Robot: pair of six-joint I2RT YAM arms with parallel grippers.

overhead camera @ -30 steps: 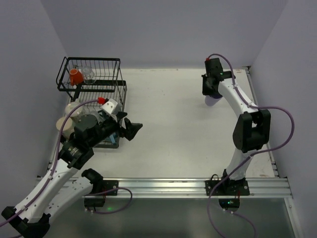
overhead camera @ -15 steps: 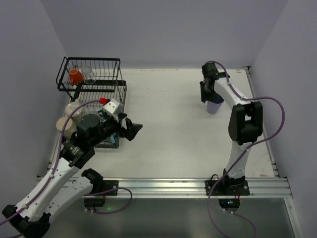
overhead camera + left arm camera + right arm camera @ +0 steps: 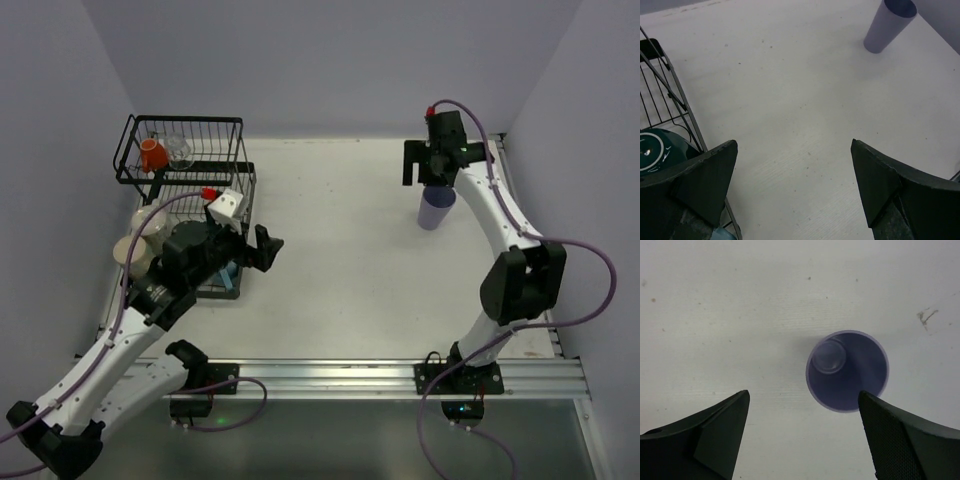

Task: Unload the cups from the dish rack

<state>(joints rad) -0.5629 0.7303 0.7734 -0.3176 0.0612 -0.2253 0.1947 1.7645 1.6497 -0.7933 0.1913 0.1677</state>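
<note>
Retracting: right claw [image 3: 802,405], spread wide above lavender tumbler [image 3: 847,371], to be lifted straight up.
Left claw [image 3: 792,145]: wide; dish rack [image 3: 186,119] at 9 o'clock.

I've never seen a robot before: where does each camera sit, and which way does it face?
Top external: above and behind the robot, looking down on the table, dish rack, left arm and right arm.
Left wrist: on the left arm, looking forward across the table through its open left claw.
Right wrist: looking straight down through the open right claw.
All three share the lavender tumbler.
</note>
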